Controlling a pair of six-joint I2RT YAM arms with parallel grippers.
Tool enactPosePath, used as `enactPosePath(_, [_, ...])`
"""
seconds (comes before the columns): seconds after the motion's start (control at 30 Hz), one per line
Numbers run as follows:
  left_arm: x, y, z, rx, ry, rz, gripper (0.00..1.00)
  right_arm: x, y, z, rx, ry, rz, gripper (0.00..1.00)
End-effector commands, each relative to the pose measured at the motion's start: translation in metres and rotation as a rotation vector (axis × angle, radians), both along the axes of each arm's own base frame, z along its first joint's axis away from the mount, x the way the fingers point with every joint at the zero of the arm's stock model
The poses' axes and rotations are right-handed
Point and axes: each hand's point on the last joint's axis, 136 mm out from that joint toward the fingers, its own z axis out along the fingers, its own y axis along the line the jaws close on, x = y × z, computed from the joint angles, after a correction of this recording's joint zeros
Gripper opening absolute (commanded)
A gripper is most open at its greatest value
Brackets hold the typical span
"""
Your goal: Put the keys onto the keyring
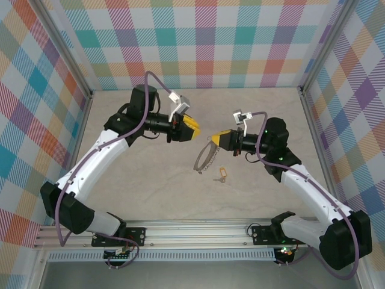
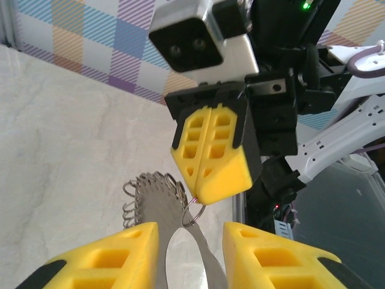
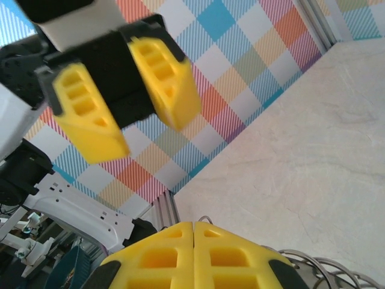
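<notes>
Here the right gripper has its yellow fingers pressed together on the upper edge of the keyring. The ring hangs down from it, tilted, over the table. Whether its lower end rests on the surface I cannot tell. I judge that the ring is lifted in this way to present the loop to the other arm, so that something can be threaded on it.

The left gripper faces the right one almost tip to tip, near but apart. Its fingers are spread and pinch nothing. In the left wrist view the silvery band of the ring runs down between them, and whether it touches a pad I cannot tell. This looks like a position for taking or steadying the ring.

The key lies flat on the table, near the lower end of the ring, toward the right arm. Nothing touches it, so it is not yet on the ring.

Around there is bare tabletop, and the chequered walls are well apart. What stands in the way, in my judgement, is the arrangement itself. Both grippers are up at the ring, while the key is tiny and flat, and lies well below them.
</notes>
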Motion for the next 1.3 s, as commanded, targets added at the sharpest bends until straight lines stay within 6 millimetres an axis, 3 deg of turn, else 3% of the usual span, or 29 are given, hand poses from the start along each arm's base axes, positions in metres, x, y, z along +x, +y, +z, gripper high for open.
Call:
enactPosePath(0.0, [-0.01,-0.009,-0.004,-0.014,0.025,-0.067,0.32,-0.009,0.002,0.028,0.029,-0.093,0.052,0.0])
enactPosePath(0.27, [-0.015,-0.024,-0.009,-0.016,0.034,-0.122,0.24,-0.01,0.005,0.035,0.037,-0.091,0.075,0.0])
enactPosePath(0.87, [-0.021,-0.037,-0.009,-0.033,0.043,-0.172,0.2,-0.007,0.005,0.033,0.037,-0.079,0.07,0.0])
enactPosePath(1.13, [-0.023,-0.04,-0.01,-0.035,0.05,-0.185,0.01,-0.006,0.005,0.031,0.033,-0.079,0.063,0.0])
enactPosePath(1.27, [-0.025,-0.038,-0.01,-0.032,0.049,-0.189,0.0,-0.004,0.004,0.029,0.027,-0.077,0.049,0.0])
